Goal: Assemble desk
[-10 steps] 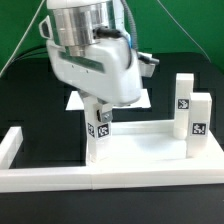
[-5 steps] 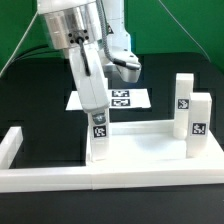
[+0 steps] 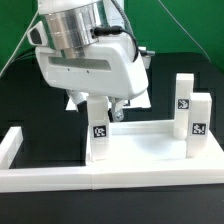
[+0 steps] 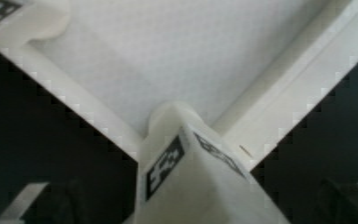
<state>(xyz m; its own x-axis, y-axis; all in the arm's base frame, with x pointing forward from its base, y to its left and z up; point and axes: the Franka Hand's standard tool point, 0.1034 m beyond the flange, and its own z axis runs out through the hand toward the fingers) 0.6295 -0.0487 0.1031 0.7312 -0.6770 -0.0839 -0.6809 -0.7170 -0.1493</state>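
The white desk tabletop [image 3: 145, 142] lies flat with its rim up. Two tagged white legs [image 3: 185, 100] [image 3: 198, 125] stand at its end on the exterior view's right. A third tagged leg [image 3: 98, 138] stands upright in a corner socket on the exterior view's left. My gripper [image 3: 100, 108] hangs straight over this leg, its fingers reaching down on either side of the leg's top. In the wrist view the leg [image 4: 197, 175] rises between the fingers [image 4: 25, 205], with a dark gap on each side. The tabletop [image 4: 176, 60] lies below. The gripper looks open.
A long white border frame [image 3: 20, 150] runs round the front and the exterior view's left of the desk. The marker board [image 3: 72, 100] lies behind, mostly hidden by my wrist. The table is black, with a green backdrop behind it.
My wrist has turned about its vertical axis over the leg, from broad face to narrow side and back to broad face. The leg and tabletop stay in place.
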